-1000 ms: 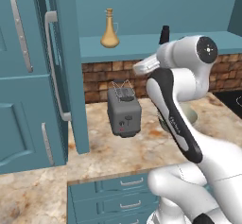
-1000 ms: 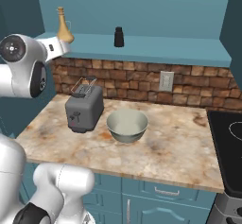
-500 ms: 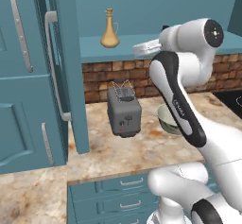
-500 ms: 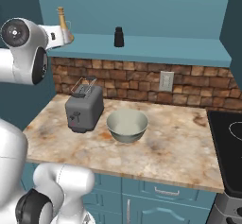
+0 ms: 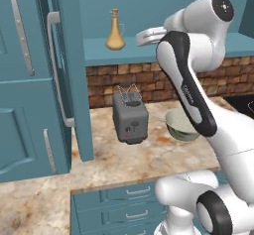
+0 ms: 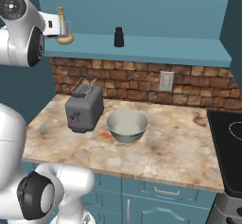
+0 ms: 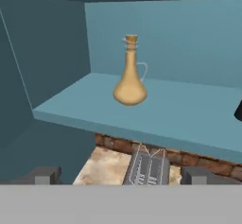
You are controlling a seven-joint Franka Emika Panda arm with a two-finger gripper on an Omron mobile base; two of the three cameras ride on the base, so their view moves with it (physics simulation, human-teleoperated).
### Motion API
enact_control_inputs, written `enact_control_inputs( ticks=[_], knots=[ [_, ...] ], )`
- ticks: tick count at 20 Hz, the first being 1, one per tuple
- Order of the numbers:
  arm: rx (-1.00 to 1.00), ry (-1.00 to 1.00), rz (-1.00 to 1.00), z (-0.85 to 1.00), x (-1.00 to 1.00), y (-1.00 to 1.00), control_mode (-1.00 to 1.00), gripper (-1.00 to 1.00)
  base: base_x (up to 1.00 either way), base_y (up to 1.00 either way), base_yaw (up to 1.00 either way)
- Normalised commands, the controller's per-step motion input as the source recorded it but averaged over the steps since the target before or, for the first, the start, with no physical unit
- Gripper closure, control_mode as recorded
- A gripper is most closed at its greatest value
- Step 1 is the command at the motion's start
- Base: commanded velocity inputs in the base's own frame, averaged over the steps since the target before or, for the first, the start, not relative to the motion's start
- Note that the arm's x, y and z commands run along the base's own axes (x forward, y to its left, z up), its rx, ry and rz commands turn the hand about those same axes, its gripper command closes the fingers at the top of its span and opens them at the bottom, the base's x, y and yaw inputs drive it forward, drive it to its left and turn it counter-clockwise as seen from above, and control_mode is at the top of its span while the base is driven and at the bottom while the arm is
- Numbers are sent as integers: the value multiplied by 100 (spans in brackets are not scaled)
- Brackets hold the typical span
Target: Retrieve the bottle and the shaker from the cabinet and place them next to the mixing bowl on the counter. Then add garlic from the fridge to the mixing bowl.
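On the cabinet shelf, leftmost: I see the bottle (image 7: 130, 80) standing upright on the teal shelf board of the cabinet (image 7: 189, 114), long axis vertical, thin neck up, small side handle on its right in my hand view.
Bottle from gripper: straight ahead and a little above the gripper (image 7: 120, 176), well apart; no contact yet.
Gripper state: the two finger tips stand wide apart with nothing between them; from the left base view the hand (image 5: 151, 34) sits level with the shelf, just right of the bottle (image 5: 115, 30).
Coming move, as I judge it: a forward push along the hand's axis, fingers passing either side of the neck or upper belly.
Shaker: the black shaker (image 6: 119, 37) stands farther right along the same shelf.
Tabletop: grey toaster (image 6: 84, 107), then the mixing bowl (image 6: 126, 125) just beside it on the marbled tabletop (image 6: 179, 145).
Writing: faint lettering on the arm's dark forearm, too small for me to read; none on the bottle.
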Motion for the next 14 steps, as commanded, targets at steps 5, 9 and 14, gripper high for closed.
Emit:
enact_control_inputs(
  ticks=[5,9,14],
  knots=[
    [3,-1,-5,0,40,48,-100,-100,0,0,0],
    [0,1,-6,0,48,39,-100,-100,0,0,0],
    [0,0,0,0,34,1,-100,-100,0,0,0]
  ],
)
